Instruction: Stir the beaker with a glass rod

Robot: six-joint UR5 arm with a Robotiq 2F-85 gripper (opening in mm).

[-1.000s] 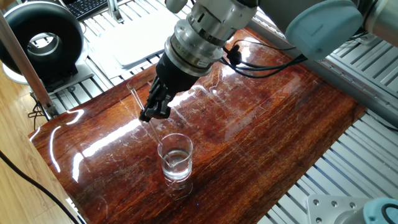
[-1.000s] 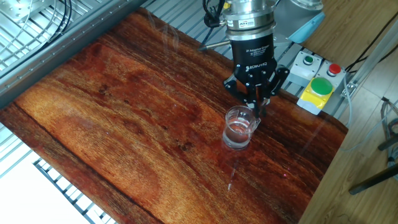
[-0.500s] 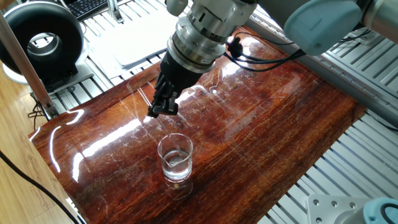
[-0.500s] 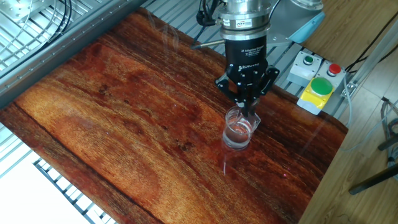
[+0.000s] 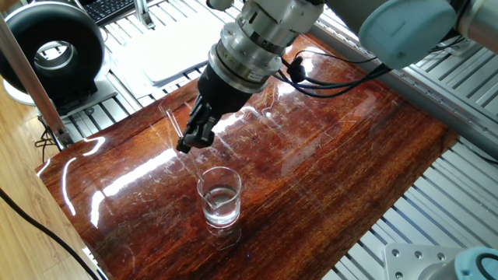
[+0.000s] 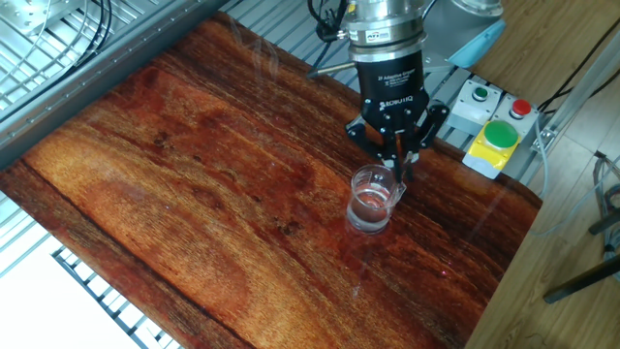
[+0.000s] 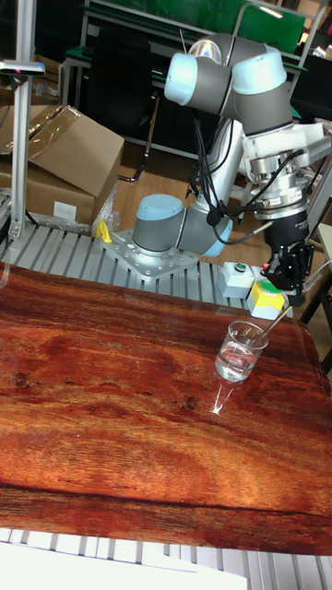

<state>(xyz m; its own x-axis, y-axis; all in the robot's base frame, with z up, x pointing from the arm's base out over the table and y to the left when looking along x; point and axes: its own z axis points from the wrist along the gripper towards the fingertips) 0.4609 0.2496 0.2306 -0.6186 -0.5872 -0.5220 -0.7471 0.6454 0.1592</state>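
Note:
A small clear beaker (image 5: pixel 220 198) with clear liquid stands on the glossy wooden tabletop (image 5: pixel 327 155). It also shows in the other fixed view as beaker (image 6: pixel 373 199) and in the tall view as beaker (image 7: pixel 242 350). My gripper (image 5: pixel 193 140) hangs just above and beside its rim, shut on the thin glass rod (image 5: pixel 169 120). The rod slants down from the fingers into the beaker, seen best in the tall view as rod (image 7: pixel 270 327). The gripper (image 6: pixel 397 160) sits over the beaker's far rim, and the gripper (image 7: pixel 290 281) is up and to its right in the tall view.
A black round device (image 5: pixel 54 50), a white board (image 5: pixel 183 47) and a keyboard lie beyond the table's far edge. A box with green and red buttons (image 6: pixel 494 131) sits close behind the beaker. Cardboard boxes (image 7: pixel 65 157) stand on the floor.
Half a second ago the gripper had swung sideways with the rod. It has come back to about where it was one second ago. The beaker has stayed put.

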